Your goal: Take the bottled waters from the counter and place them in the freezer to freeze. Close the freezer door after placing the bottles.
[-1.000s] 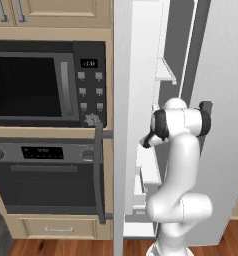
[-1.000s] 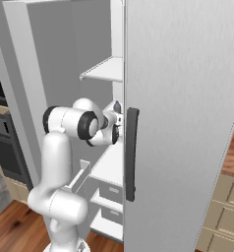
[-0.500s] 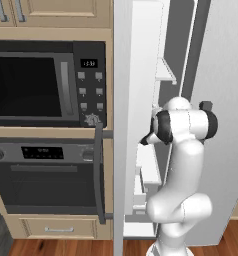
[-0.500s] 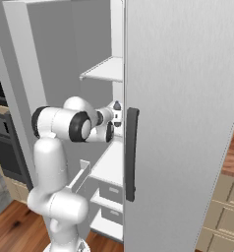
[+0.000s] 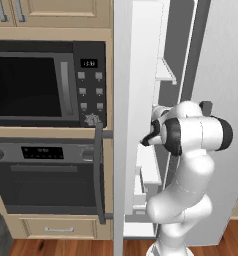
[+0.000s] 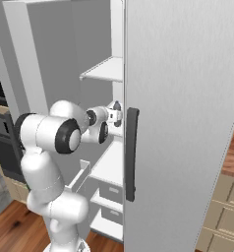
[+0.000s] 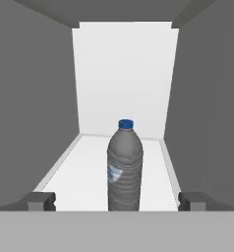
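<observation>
Inside the freezer (image 7: 124, 74), on a white shelf (image 7: 84, 170) between grey side walls, one bottled water (image 7: 125, 167) stands upright: a grey, ribbed, translucent bottle with a blue cap and a small bluish patch low on its side. It stands free at the middle of the shelf, its base cut off by the lower edge of the hand view. The pincer (image 7: 117, 201) is spread wide, one dark fingertip (image 7: 40, 201) well to one side of the bottle and the other well to the opposite side, neither touching it, so nothing is gripped. From the right base view the white arm (image 6: 47, 135) reaches into the open compartment at mid height, its hand (image 6: 111, 116) partly hidden behind the edge of the plain fridge door (image 6: 183, 123) with its dark handle (image 6: 131, 152); the bottle itself is partly in sight there. Higher up a white shelf (image 6: 104, 71) looks bare, and below the arm sit more shelves and grey-fronted drawers (image 6: 109, 194) whose contents cannot be seen. From the left base view the freezer door (image 5: 123, 125) stands open, seen edge-on, its white inner racks (image 5: 163, 75) showing nothing that can be made out, and the arm's elbow covers much of the interior. Left of the door are a black microwave (image 5: 46, 82) and a black wall oven (image 5: 46, 172) in beige cabinetry.
</observation>
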Controlling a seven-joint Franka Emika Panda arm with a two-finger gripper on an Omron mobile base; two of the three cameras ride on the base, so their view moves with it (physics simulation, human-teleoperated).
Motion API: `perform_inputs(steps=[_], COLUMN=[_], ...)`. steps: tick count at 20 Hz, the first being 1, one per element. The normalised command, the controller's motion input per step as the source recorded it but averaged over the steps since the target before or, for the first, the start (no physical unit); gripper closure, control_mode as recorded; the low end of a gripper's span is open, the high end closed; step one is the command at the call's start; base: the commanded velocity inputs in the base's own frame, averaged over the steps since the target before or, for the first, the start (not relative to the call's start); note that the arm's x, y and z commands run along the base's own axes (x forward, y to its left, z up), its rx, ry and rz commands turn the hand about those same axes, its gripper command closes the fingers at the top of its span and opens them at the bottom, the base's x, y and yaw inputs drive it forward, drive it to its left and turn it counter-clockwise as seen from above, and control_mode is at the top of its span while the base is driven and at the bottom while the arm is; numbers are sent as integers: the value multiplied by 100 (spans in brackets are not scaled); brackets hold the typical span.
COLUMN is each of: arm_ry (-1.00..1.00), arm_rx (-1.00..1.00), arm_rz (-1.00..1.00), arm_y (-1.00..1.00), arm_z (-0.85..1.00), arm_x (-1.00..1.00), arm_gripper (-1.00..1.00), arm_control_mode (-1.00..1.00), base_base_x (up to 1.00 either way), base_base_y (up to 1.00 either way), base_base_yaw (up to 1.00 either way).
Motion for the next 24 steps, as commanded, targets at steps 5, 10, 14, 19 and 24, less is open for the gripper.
perform_inputs(steps=[5, 10, 14, 19, 24], arm_ry=[0, 0, 0, 6, 30], arm_rx=[4, 3, 1, 6, 14], arm_rz=[0, 0, 0, 0, 0], arm_y=[0, -5, 0, -3, -2], arm_z=[53, 59, 50, 51, 77], arm_x=[-62, -59, -74, -69, -38], arm_gripper=[-100, -100, -100, -100, -100], arm_control_mode=[-100, -100, -100, -100, -100], base_base_x=[0, 0, 0, 0, 0], base_base_y=[0, 0, 0, 0, 0], base_base_yaw=[0, 0, 0, 0, 0])
